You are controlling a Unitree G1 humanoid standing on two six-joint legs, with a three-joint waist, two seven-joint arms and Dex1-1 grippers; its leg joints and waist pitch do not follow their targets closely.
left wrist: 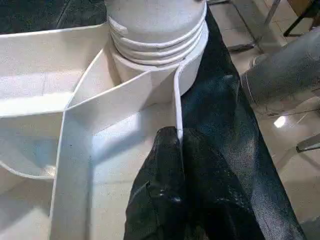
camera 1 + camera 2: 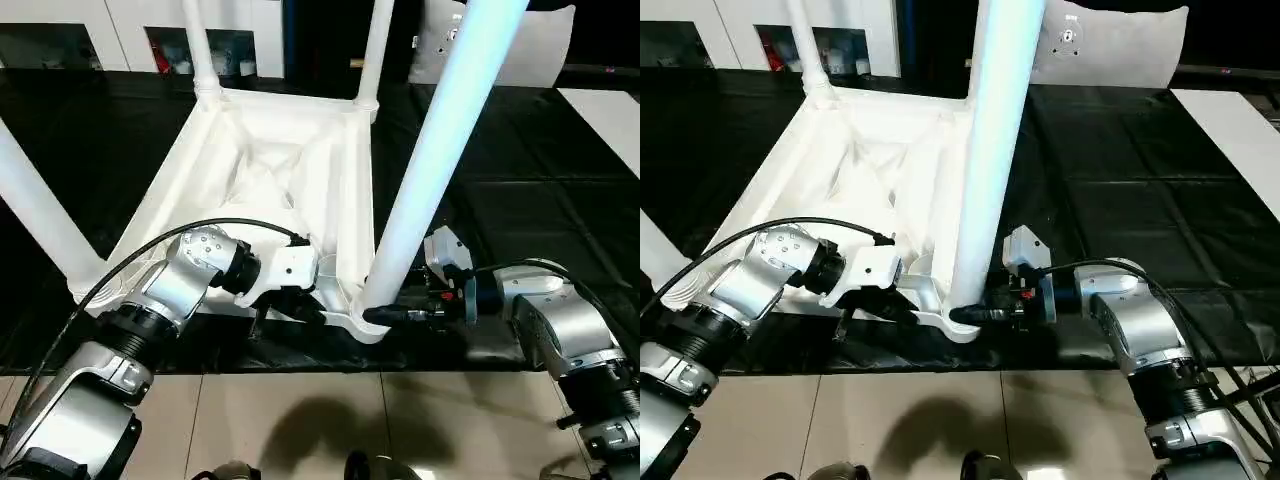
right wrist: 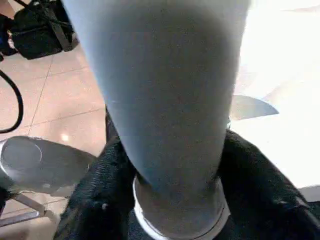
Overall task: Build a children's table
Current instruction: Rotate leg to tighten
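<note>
White plastic table (image 2: 290, 190) upside down, ribbed underside up, 4 legs on; left gripper (image 2: 300, 312) pinches rim, right gripper (image 2: 395, 313) clasps near leg (image 2: 430, 160) base.

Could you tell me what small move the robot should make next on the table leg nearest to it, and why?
Probably the right gripper should twist the near leg further into its corner socket. Its fingers sit either side of the leg's base, threads are visible at the socket, and the left gripper is pinched shut on the tabletop's rim, steadying it.
</note>
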